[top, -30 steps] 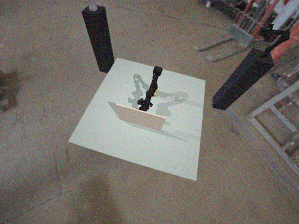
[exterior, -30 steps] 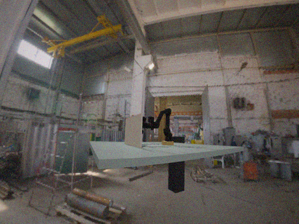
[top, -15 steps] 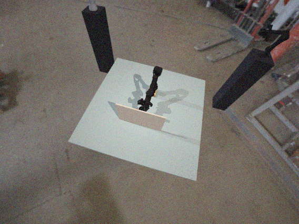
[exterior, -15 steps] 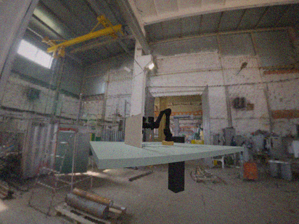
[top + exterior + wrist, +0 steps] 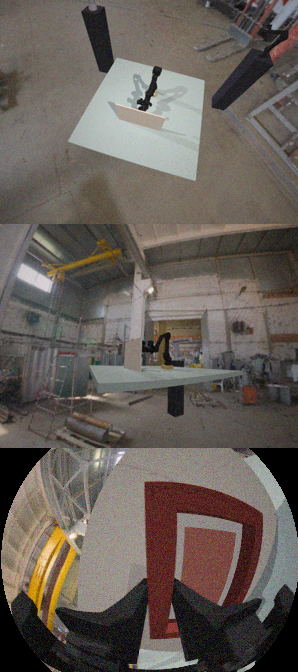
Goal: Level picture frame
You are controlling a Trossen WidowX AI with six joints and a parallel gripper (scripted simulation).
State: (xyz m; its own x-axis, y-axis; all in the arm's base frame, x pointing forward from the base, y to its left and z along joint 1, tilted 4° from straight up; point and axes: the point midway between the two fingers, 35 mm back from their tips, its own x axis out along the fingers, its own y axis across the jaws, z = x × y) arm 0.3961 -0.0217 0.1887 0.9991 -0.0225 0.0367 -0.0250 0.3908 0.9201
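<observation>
Gripper: the gripper is clenched on the picture frame's left rail, one black finger on each side of the dark red bar, seen close in the wrist view.
Picture frame: the picture frame is dark red with a paler reddish panel inside; it hangs on the pale wall panel and appears tilted in the wrist view, though the fisheye lens bends its edges, so its true lean is hard to judge.
Wall panel: the wall panel stands upright on the table, its plain pinkish back towards the top camera; the frame side faces the arm and is hidden in the top and exterior views.
Arm: the black arm reaches from its base near the table's middle to the panel's face, with the gripper held against the panel high above the table.
Yellow block: a small yellowish block lies on the table just beside the arm's base, apart from the panel.
Table: the pale green table carries the panel and the arm.
Posts: two dark posts stand off the table's far corners.
Screw: hidden behind the frame.
</observation>
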